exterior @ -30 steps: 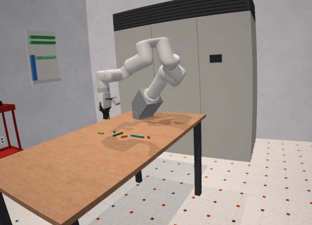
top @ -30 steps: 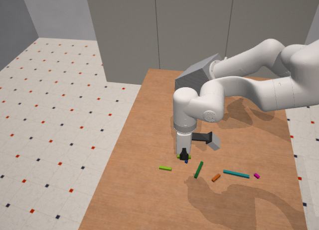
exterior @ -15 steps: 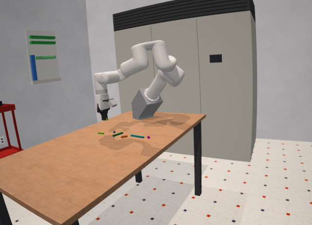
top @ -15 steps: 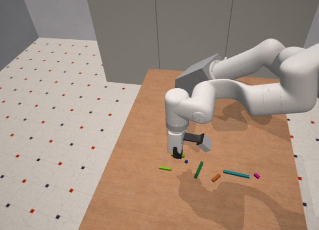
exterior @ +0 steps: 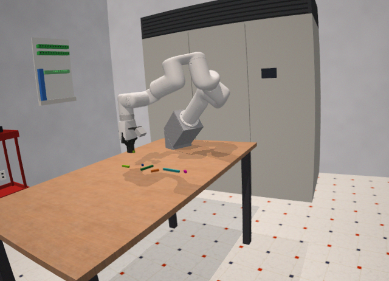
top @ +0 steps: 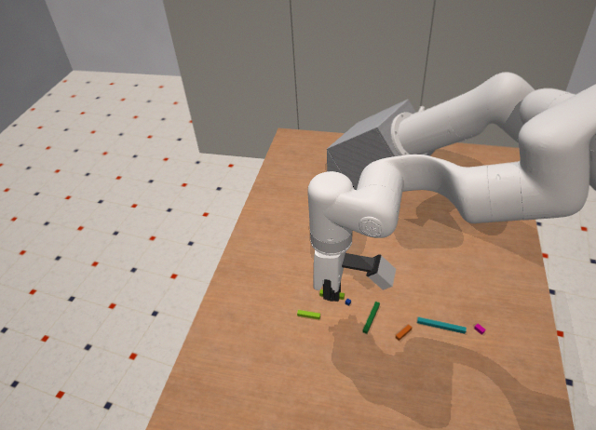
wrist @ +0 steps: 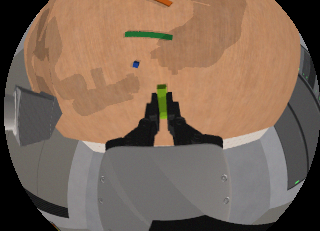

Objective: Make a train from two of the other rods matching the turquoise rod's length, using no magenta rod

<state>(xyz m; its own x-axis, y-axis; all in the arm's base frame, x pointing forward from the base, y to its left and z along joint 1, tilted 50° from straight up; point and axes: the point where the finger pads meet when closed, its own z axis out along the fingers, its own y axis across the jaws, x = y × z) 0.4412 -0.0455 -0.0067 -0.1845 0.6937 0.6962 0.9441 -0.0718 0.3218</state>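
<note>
Gripping lime rod (top: pixel 342 295) (exterior: pixel 133 151) (wrist: pixel 162 102) | jaws pinched on it | ends jut past fingers (top: pixel 331 290) (exterior: pixel 130 146) | room beside blue rod (top: pixel 347 302) (exterior: pixel 142 165) (wrist: pixel 136 64)

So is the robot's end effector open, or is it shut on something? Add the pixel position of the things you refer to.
Shut on a lime rod (top: pixel 341 295) (exterior: pixel 134 151) (wrist: pixel 162 102): the rod sits between the end effector's (top: pixel 331 298) (exterior: pixel 130 151) (wrist: pixel 162 96) two black fingers.
</note>
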